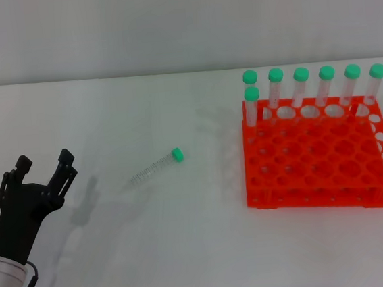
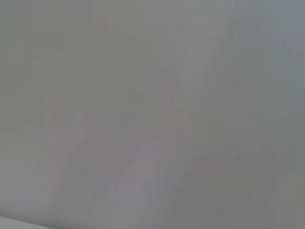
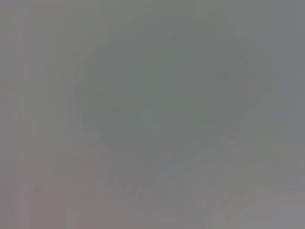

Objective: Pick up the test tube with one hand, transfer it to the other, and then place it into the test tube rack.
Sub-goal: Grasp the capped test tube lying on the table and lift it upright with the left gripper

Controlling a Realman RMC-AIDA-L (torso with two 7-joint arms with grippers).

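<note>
A clear test tube (image 1: 156,167) with a mint-green cap lies on its side on the white table, cap toward the right. The bright orange test tube rack (image 1: 319,160) stands at the right, with several green-capped tubes upright in its back row. My left gripper (image 1: 43,164) is at the lower left of the head view, open and empty, well to the left of the lying tube. My right gripper is out of view. Both wrist views show only plain grey surface.
The white table (image 1: 155,255) runs to a pale wall at the back. Bare table lies between the left gripper, the lying tube and the rack.
</note>
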